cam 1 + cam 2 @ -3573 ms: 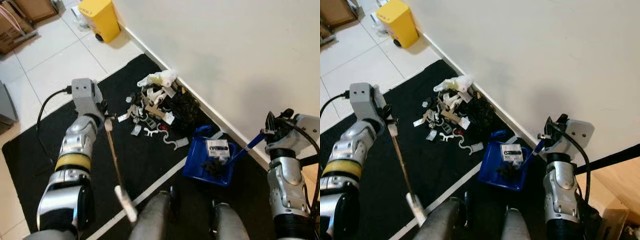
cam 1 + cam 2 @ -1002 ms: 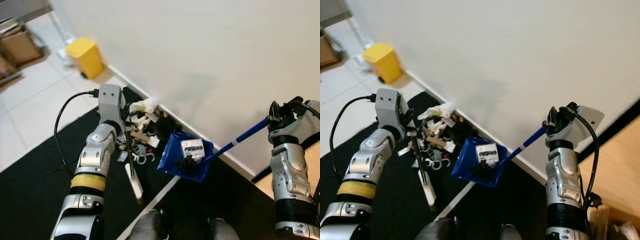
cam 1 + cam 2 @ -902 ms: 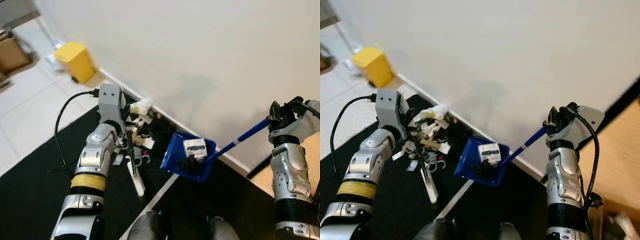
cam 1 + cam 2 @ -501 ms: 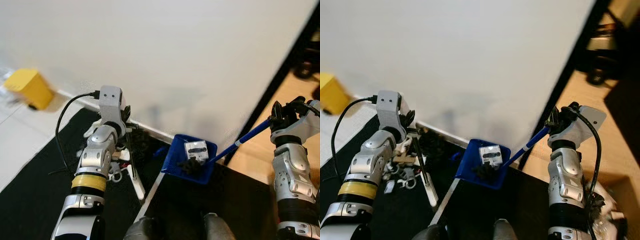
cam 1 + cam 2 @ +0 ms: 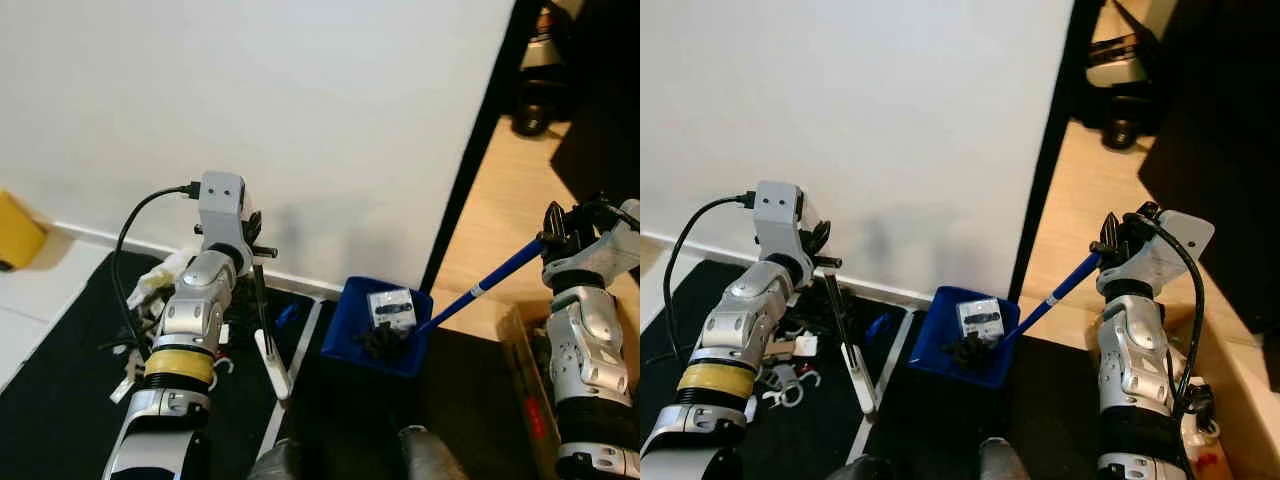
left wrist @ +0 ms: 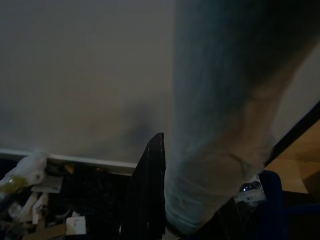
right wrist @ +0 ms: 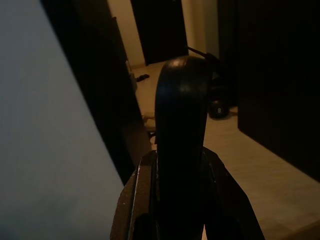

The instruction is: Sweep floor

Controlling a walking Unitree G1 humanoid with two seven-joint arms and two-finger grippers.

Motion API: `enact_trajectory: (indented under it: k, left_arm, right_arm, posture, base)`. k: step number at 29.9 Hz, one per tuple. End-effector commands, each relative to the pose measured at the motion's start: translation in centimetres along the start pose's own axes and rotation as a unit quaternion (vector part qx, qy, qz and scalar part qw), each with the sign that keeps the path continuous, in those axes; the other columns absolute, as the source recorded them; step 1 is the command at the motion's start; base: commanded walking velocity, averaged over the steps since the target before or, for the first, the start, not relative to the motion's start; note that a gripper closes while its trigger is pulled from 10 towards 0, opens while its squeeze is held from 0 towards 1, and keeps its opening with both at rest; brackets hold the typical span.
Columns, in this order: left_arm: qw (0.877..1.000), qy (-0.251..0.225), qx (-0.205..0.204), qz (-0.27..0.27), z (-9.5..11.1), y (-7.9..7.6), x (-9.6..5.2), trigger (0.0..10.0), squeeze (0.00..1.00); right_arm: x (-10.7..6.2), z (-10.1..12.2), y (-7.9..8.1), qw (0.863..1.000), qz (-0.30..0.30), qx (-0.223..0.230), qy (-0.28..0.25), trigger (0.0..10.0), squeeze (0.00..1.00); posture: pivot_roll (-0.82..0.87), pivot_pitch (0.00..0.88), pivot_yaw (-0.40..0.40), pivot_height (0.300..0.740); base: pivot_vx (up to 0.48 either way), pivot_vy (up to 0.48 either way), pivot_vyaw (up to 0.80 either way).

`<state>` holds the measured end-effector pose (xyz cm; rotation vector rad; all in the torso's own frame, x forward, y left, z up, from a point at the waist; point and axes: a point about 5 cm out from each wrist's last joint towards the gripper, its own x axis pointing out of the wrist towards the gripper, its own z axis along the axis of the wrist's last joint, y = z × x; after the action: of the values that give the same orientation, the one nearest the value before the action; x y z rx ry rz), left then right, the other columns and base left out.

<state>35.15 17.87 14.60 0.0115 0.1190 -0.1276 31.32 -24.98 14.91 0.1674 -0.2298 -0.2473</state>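
- Right hand (image 5: 553, 238) is clamped on the blue dustpan (image 5: 380, 326) handle, pan loaded with debris beside the wall (image 5: 250, 110).
- Left hand (image 5: 256, 250) grips the brush (image 5: 268, 352), bristles down, near the wall.

head stereo down, wrist views close

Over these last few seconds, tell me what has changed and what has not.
The robot has turned to its right: the debris pile and black mat slid left, a dark doorway and wooden floor came into view. The dustpan was lifted off the floor, loaded. Unchanged: the right gripper holds the dustpan's blue handle, the left gripper holds the broom.
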Motion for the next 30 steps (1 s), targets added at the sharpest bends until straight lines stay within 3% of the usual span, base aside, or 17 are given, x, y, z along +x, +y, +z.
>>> enact_trajectory:
  k: [1, 30]
  left_arm:
    - [1.000, -0.008, 0.003, 0.001, 0.12, -0.18, -0.01, 10.0, 0.00]
    - [1.000, -0.003, 0.000, 0.004, -0.26, -0.12, -0.02, 10.0, 0.00]
  right_arm:
    - [0.12, 0.52, -0.10, 1.000, 0.000, 0.009, -0.012, 10.0, 0.00]
    - [0.16, 0.47, -0.13, 1.000, 0.003, 0.005, -0.007, 10.0, 0.00]
  posture:
    - [0.05, 0.127, 0.050, 0.740]
    - [0.05, 0.133, 0.044, 0.740]
  base:
    - [0.000, 0.000, -0.41]
    - [0.000, 0.000, -0.47]
